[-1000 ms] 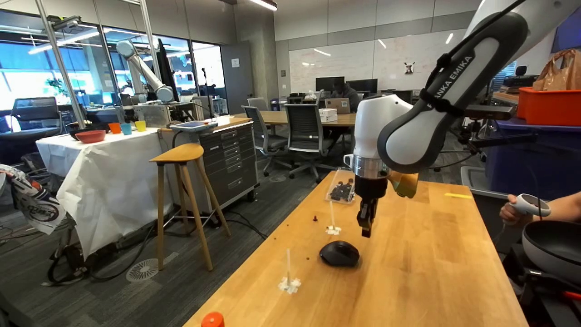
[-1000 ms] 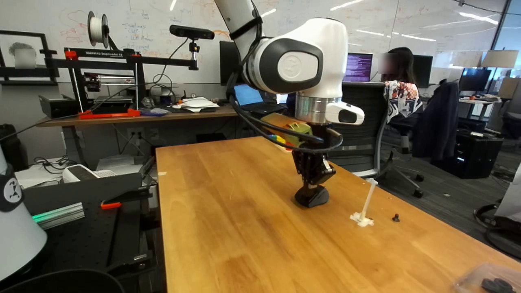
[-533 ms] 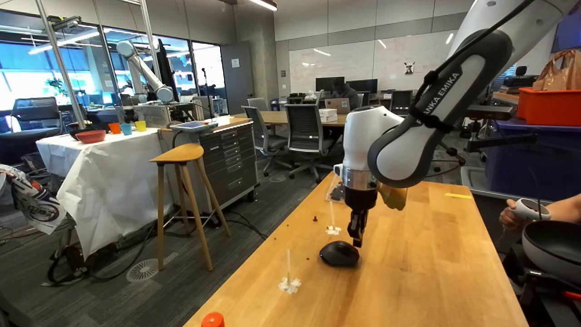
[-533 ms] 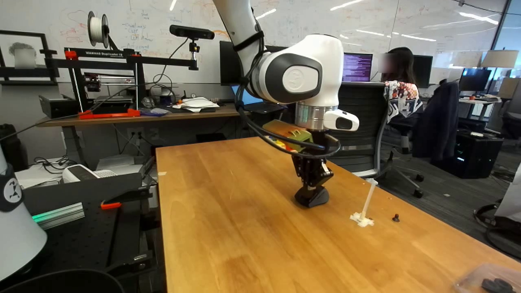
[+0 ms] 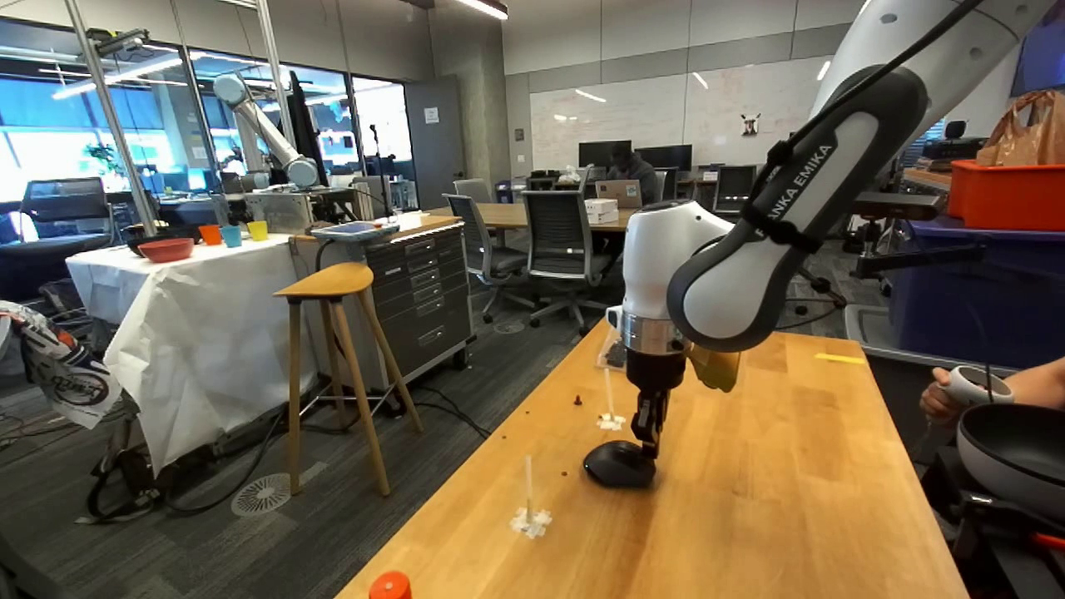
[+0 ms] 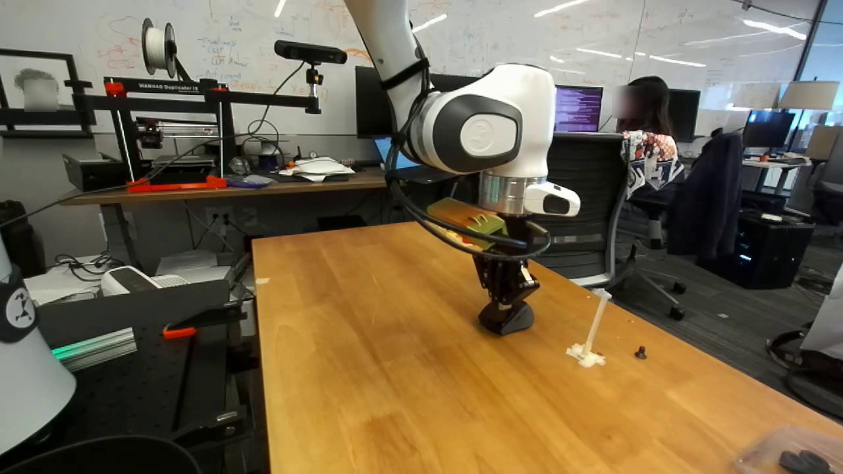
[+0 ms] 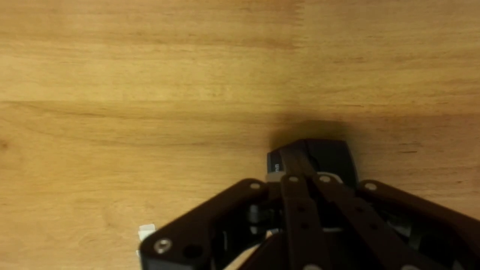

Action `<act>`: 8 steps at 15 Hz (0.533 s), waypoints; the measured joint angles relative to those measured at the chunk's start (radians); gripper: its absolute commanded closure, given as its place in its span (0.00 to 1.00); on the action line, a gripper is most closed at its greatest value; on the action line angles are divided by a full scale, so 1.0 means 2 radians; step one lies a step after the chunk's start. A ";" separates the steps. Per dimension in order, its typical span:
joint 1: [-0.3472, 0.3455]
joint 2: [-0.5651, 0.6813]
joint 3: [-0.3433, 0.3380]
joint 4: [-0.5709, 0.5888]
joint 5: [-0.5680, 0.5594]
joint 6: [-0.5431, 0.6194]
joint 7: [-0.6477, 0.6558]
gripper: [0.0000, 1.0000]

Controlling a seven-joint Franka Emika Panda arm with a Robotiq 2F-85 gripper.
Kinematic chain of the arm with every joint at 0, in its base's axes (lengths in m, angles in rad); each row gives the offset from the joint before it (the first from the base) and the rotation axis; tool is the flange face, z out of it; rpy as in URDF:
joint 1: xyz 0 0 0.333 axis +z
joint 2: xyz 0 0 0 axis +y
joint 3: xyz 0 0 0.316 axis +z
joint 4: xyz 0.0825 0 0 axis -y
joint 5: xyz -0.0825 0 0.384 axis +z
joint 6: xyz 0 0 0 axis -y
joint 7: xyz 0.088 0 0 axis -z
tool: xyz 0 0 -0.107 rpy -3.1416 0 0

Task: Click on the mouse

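Mouse [image 5: 611, 464], flat on the wooden surface [image 5: 774, 507], right below the claw [image 5: 651, 448]: what counts now is which end of it I'm standing over. My fingers [image 7: 295, 189] look pressed together in the wrist view, nothing pinched between them, one blunt poker. In an exterior view the high dome swells off to the left of those fingers, and the claw stands close to upright at the lower end, so I take it I'm over the buttons and not the back. The wrist view agrees: the nose points to the top of that view, the long axis runs back underneath the claw, and the fingers sit left of the seam that splits the front, the other half bare beside them. I read that as one button lined up. Touching or just above? I'd call it touching, but I can't tell whether the button is down. So the next bit wants to be straight down along the claw's own line, a short press, then off; push sideways, across that long axis or along it, and the mouse will probably skate over the surface instead of clicking.
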 measured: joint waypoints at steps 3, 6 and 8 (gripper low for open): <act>0.000 0.000 0.000 0.000 0.000 0.000 0.000 1.00; -0.001 -0.001 0.001 0.000 0.000 -0.001 0.000 1.00; -0.002 -0.007 0.004 0.000 0.000 -0.002 0.000 1.00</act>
